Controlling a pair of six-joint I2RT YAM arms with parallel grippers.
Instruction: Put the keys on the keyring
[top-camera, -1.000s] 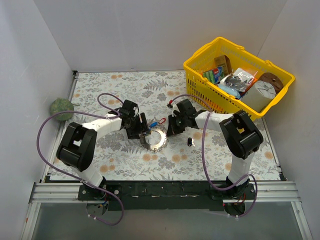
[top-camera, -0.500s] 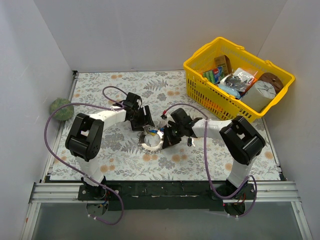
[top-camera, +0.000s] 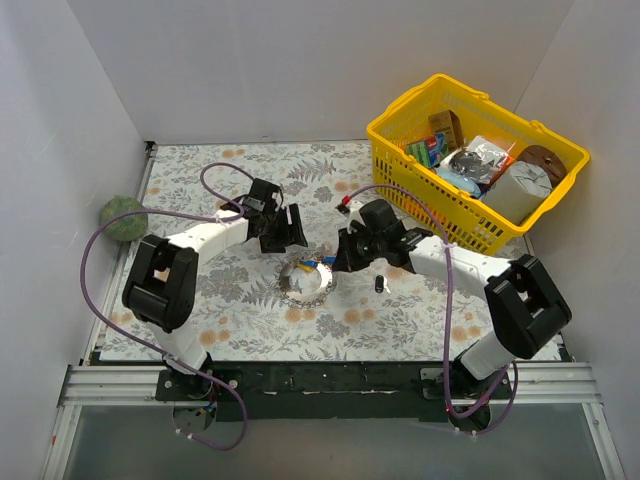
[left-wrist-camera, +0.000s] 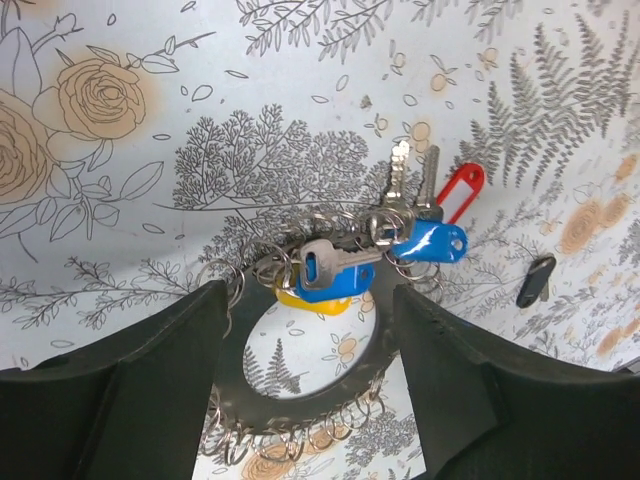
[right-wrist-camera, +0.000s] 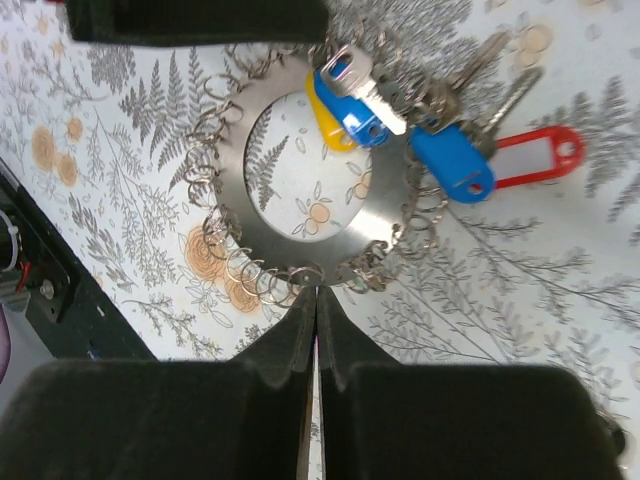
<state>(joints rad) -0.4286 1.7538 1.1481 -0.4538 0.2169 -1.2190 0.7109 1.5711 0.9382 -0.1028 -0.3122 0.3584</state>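
The keyring (top-camera: 307, 279), a flat silvery ring rimmed with small wire loops, lies on the floral mat. Keys with blue heads (left-wrist-camera: 330, 280), a yellow tag and a red tag (left-wrist-camera: 460, 190) lie bunched on its far edge. A dark key (top-camera: 379, 284) lies alone to its right. My left gripper (top-camera: 285, 228) is open just behind the ring, and the ring (left-wrist-camera: 300, 405) shows between its fingers (left-wrist-camera: 150, 380). My right gripper (top-camera: 345, 258) is shut, with its tips (right-wrist-camera: 316, 295) meeting above the rim of the ring (right-wrist-camera: 300, 240).
A yellow basket (top-camera: 400, 165) full of odds and ends stands at the back right. A green ball (top-camera: 120, 217) lies by the left wall. White walls enclose the mat on three sides.
My left gripper has drawn back from the ring toward the far side. My right gripper has risen away from the ring's right side. The keys now lie on the ring's far edge.
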